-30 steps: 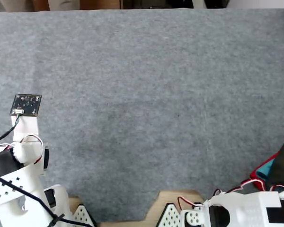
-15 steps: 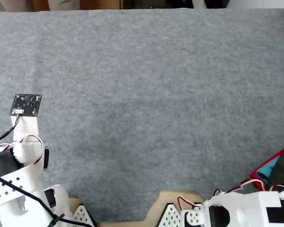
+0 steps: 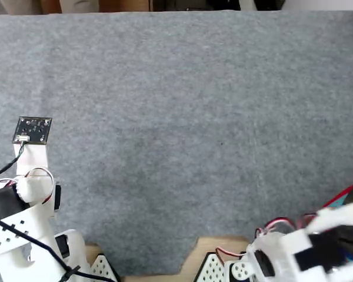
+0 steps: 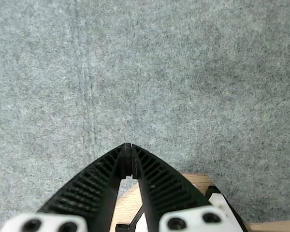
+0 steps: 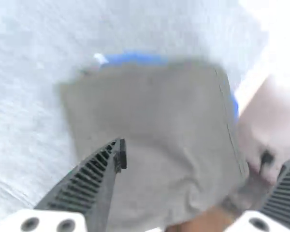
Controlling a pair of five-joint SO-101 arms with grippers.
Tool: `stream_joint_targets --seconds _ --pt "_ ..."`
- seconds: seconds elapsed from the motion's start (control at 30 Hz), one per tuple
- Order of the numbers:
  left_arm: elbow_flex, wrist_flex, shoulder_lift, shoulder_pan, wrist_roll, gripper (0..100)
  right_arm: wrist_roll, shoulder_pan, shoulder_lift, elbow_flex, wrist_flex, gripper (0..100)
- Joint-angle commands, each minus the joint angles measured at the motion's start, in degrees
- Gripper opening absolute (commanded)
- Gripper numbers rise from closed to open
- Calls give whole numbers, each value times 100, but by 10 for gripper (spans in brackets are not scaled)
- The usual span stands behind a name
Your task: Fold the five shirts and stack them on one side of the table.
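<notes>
Stack and table. A folded grey shirt (image 5: 154, 140) lay on top of a blue shirt (image 5: 130, 58), of which a narrow rim showed along the far edge. Both rested on the grey felt table (image 3: 176, 88). In the high view a strip of red and blue cloth (image 3: 339, 198) lay at the table's right edge, beside the right arm (image 3: 300, 252).

Change from the earlier frames. The right arm's white body had swung up and toward the right edge and sat tilted and blurred with motion. It covered more of the red and blue cloth than half a second before. Its red wires had shifted with it. The left arm (image 3: 23, 223) and its small dark circuit board (image 3: 32, 130) kept the same place throughout.

Pose. The right gripper (image 5: 205, 157) pointed down over the grey shirt with its jaws spread wide, one black finger at each side, and nothing was grasped between them. The left gripper (image 4: 127, 147) hung low over bare felt near the table's wooden front edge (image 4: 195, 180), jaws pressed together tip to tip, holding nothing.
</notes>
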Motion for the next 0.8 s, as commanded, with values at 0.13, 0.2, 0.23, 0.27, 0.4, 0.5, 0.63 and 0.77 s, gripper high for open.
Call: stream_joint_targets --seconds 0.13,0.2,0.23,0.27,0.4,0.5,0.63,0.77 --pt "-18 -765 -48 44 1002 19 -738 -2809 -1719 -356 9 373" --pt "-9 -1099 -48 44 1204 19 -1037 -3582 -1771 -356 -97 289" --pt "0 -1284 -48 44 1284 20 -1187 -3934 -1771 -356 -149 242" --pt "26 -1468 -48 44 1354 20 -1336 -4242 -1754 -338 -211 193" --pt "413 -2321 -66 44 1451 20 -1881 -5174 -1648 4 -607 3" --pt "941 -2927 -101 35 1442 21 -1925 -5543 -1613 470 -800 12" --pt "1688 -3604 -101 18 1468 21 -1653 -5622 -1666 1358 -1125 5" --pt "2277 -4158 -101 9 1468 21 -967 -5604 -2097 2448 -1670 5"
